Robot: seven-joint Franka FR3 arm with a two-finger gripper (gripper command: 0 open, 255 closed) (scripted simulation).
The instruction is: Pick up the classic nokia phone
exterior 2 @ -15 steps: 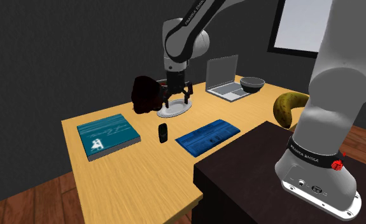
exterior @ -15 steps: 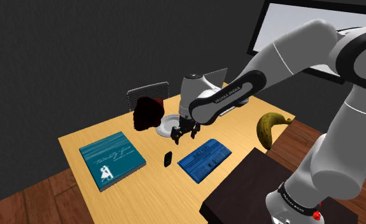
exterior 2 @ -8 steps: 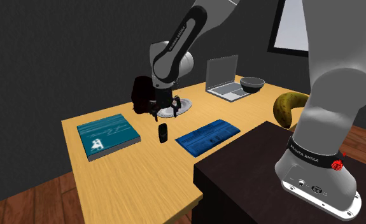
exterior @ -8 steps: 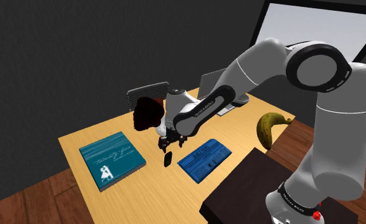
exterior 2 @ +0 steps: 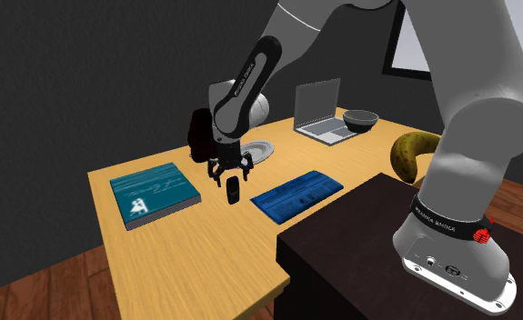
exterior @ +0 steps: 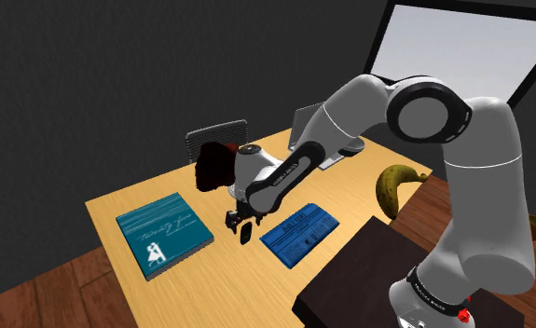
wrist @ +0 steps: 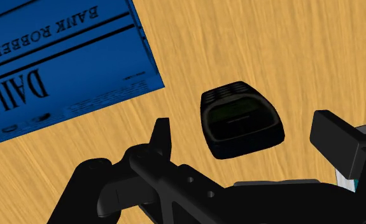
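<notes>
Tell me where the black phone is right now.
In the shoulder view the black phone sits on the table, with the teal book to its left and the blue newspaper to its right, just below the open gripper.

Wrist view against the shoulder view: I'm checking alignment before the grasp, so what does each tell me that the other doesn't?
The wrist view adds the black phone's keypad and screen, lying between the open gripper's fingers without touching them, and the print on the blue newspaper. The shoulder view adds the teal book, the banana and a dark red object farther back. Both share the phone, newspaper, gripper and wooden table.
</notes>
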